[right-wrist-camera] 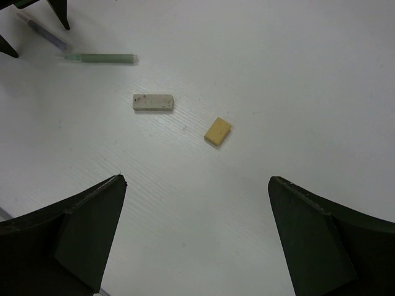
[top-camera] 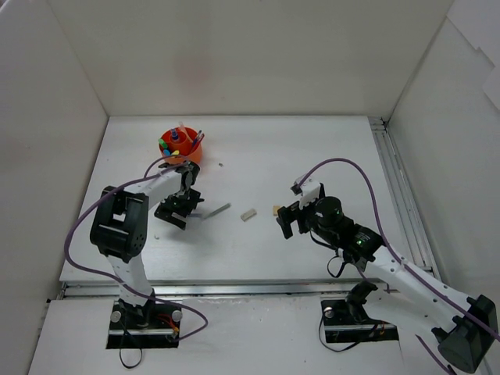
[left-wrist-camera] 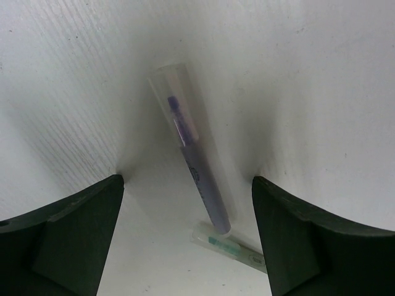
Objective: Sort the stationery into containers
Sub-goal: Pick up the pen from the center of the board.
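Looking down the left wrist view, I see the left gripper (left-wrist-camera: 187, 180) with its fingers spread wide, one on each side of a purple pen (left-wrist-camera: 185, 139) in a clear sleeve, neither finger touching it. A green-marked pen (left-wrist-camera: 229, 248) lies at the purple pen's near end; I cannot tell whether they touch. My right gripper (right-wrist-camera: 197, 178) stands wide open, holding nothing. Ahead of it on the white table (right-wrist-camera: 296, 74) lie a grey-white eraser (right-wrist-camera: 153, 102) and a smaller yellow eraser (right-wrist-camera: 218, 131), near each other but apart. The orange organizer (top-camera: 181, 146), with several items standing in it, sits just beyond the left arm.
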Motion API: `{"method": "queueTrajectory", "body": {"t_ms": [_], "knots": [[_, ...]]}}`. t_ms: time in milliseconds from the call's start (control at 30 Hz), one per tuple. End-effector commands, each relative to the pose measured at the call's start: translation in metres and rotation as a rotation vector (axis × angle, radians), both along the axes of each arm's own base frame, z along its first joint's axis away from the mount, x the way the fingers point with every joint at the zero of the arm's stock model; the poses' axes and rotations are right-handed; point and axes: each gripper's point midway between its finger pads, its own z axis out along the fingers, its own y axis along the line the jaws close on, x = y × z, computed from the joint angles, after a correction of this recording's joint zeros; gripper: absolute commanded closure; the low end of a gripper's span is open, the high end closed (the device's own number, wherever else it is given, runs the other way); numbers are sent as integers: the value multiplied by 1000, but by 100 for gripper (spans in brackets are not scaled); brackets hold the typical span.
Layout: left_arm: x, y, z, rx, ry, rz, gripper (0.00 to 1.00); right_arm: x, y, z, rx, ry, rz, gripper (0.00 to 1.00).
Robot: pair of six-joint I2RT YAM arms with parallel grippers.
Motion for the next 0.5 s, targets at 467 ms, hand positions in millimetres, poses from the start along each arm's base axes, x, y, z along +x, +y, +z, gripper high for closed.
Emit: {"method": "queueTrajectory", "body": {"t_ms": [467], "knots": [[3,10,-9,8,5,21,41,4,-1,23,40,-70,-18,2]]}}
